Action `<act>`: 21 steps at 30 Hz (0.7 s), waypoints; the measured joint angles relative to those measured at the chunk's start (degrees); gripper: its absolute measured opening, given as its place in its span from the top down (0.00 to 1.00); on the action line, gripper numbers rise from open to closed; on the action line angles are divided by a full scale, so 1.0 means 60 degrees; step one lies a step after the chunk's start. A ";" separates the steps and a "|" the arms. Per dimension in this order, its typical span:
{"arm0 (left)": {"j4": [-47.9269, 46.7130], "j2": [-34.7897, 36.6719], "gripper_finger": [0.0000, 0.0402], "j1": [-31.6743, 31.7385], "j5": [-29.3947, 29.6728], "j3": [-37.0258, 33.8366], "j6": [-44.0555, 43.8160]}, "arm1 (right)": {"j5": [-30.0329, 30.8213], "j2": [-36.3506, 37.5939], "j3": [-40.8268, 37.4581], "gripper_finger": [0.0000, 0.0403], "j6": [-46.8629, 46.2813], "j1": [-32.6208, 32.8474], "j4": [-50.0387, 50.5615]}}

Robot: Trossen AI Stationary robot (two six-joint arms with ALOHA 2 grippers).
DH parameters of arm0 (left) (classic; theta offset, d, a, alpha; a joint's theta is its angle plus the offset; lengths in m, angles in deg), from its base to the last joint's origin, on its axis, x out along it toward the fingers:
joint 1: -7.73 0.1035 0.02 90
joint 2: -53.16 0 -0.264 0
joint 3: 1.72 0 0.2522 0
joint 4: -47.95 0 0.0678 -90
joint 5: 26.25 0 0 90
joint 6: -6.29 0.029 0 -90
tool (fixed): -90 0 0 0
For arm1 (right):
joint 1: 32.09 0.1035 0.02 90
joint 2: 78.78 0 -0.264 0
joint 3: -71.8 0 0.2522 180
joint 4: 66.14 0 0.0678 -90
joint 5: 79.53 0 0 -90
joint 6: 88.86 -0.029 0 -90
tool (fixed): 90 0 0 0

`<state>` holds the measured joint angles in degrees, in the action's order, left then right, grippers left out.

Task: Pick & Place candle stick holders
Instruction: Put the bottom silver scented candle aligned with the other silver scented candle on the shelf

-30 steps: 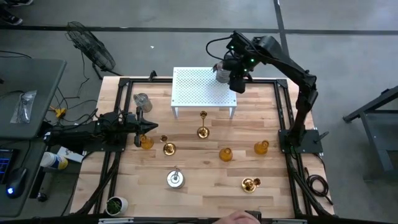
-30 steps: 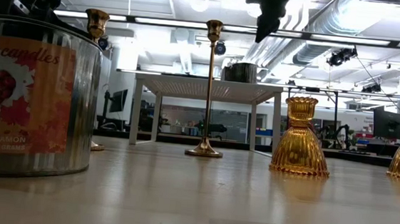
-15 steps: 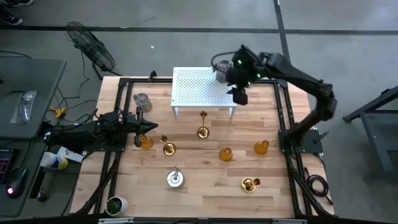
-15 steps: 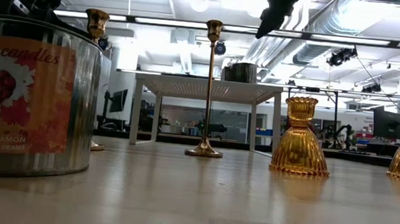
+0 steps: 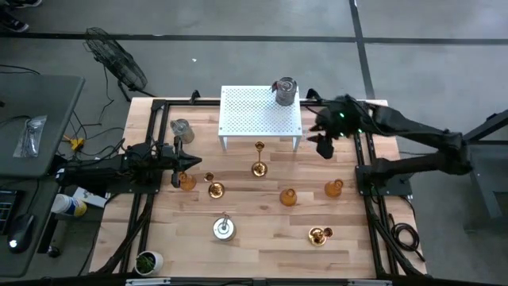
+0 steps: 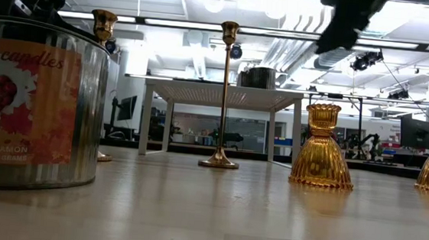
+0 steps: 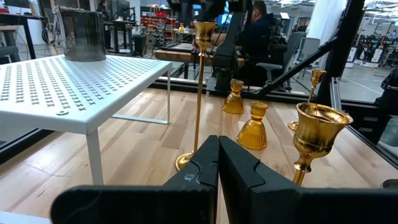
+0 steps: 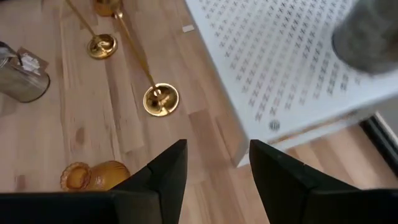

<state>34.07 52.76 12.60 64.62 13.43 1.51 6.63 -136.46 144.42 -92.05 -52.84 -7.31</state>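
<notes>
My right hand (image 5: pixel 325 146) hangs above the counter (image 5: pixel 254 238) just off the right front corner of the white perforated stand (image 5: pixel 261 115), its two fingers (image 8: pixel 163 171) apart with nothing between them. Nearest to it, on the stand's back right corner, sits the silver-grey holder (image 5: pixel 286 90), upright and free of the hand. Directly under my right hand's view lies the round base of the tall slim gold holder (image 5: pixel 259 159), which stands just in front of the stand. A little farther out from the hand toward me are two amber glass cups (image 5: pixel 288 196), one (image 5: pixel 334 187) nearer the right rail, and beyond those a gold stemmed holder (image 5: pixel 319 235) near the front edge. Farther across sit a gold stemmed one (image 5: pixel 215 189), an amber cup (image 5: pixel 186 181) and a silver candle tin (image 5: pixel 224 229). My left hand (image 5: pixel 193 161) rests at the far left side, fingers (image 7: pixel 205 163) pressed together and empty, with a silver tin (image 5: pixel 181 129) behind it. A small potted plant (image 5: pixel 148 260) sits at the front left corner.
</notes>
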 joint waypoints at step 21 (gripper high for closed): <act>0.0000 0.0000 0.99 -0.0001 0.0003 -0.0003 0.0000 | 0.0842 0.4410 -0.4338 0.59 -0.1970 0.2517 -0.2168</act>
<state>34.07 52.76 12.59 64.63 13.41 1.51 11.68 -110.00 118.39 -103.87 -37.74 -20.32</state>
